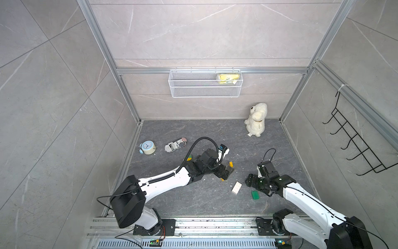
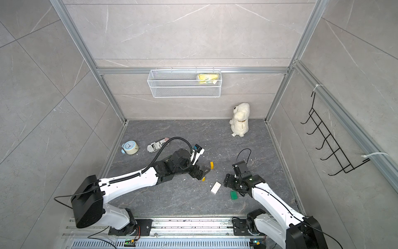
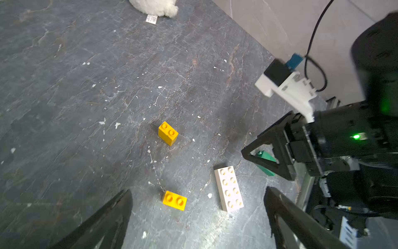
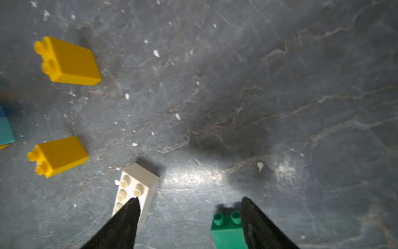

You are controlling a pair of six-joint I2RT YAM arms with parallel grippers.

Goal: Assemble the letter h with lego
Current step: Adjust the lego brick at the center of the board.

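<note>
Lego bricks lie loose on the dark floor. Two are yellow (image 3: 168, 133) (image 3: 174, 200), one is a long white brick (image 3: 229, 188) and one is green (image 4: 226, 228). My left gripper (image 3: 198, 190) hangs open and wide above the floor; the nearer yellow brick lies between its fingers, untouched. My right gripper (image 4: 189, 200) is open and low. The green brick sits between its fingers, close against one, and the white brick (image 4: 135, 189) lies partly under the other. In a top view the grippers (image 1: 228, 172) (image 1: 248, 180) face each other across the white brick (image 1: 236, 188).
A teal and blue brick (image 4: 5, 127) shows at the right wrist view's edge, and a lime brick (image 1: 189, 158) beside the left arm. A white plush toy (image 1: 256, 119) stands at the back right, an alarm clock (image 1: 147, 147) and a printed pouch (image 1: 175, 144) at the left. A wire basket (image 1: 205, 83) hangs on the back wall.
</note>
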